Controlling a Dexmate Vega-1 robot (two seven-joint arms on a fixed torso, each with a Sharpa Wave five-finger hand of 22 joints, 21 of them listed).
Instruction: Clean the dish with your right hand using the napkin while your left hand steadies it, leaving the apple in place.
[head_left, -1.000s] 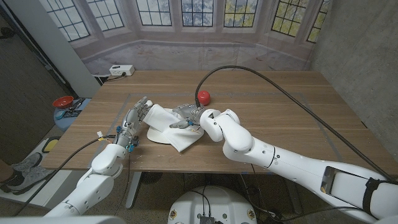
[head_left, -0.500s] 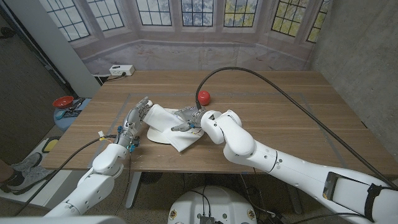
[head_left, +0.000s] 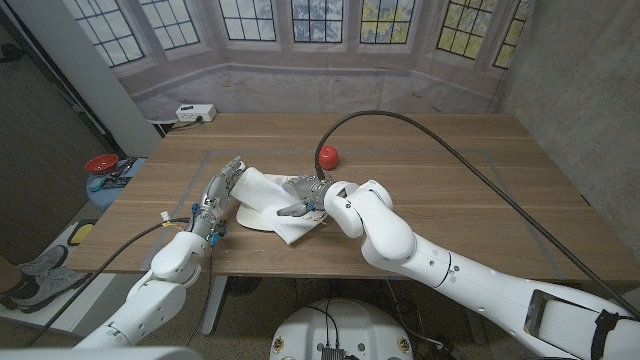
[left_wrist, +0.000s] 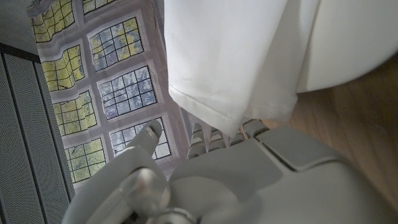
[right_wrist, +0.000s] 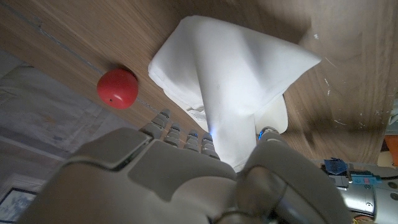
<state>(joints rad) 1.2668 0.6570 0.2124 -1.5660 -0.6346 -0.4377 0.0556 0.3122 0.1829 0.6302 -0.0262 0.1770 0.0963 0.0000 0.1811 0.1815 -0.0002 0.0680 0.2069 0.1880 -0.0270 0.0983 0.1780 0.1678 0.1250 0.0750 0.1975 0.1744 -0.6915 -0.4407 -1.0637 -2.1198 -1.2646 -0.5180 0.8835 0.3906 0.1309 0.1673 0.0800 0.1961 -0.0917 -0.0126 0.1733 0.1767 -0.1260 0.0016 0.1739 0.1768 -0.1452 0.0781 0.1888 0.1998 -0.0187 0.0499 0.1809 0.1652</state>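
While our right hand (head_left: 303, 198) is open against the white cloth napkin (head_left: 270, 195) over the white round dish (head_left: 250, 217) at table centre, wiping is underway, completion unclear. Left hand (head_left: 219, 190), fingers spread, is held against the napkin's raised end. Small red apple (head_left: 328, 156) sits apart, undisturbed.

Wooden table (head_left: 430, 180): white dish (head_left: 252, 215), red apple (head_left: 328, 156), power strip (head_left: 194, 113).

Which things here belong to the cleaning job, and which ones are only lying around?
Job: dish, napkin, left hand, right hand.
Lying around: apple, white box at the table's far left corner, red bowl beyond the table's left edge.
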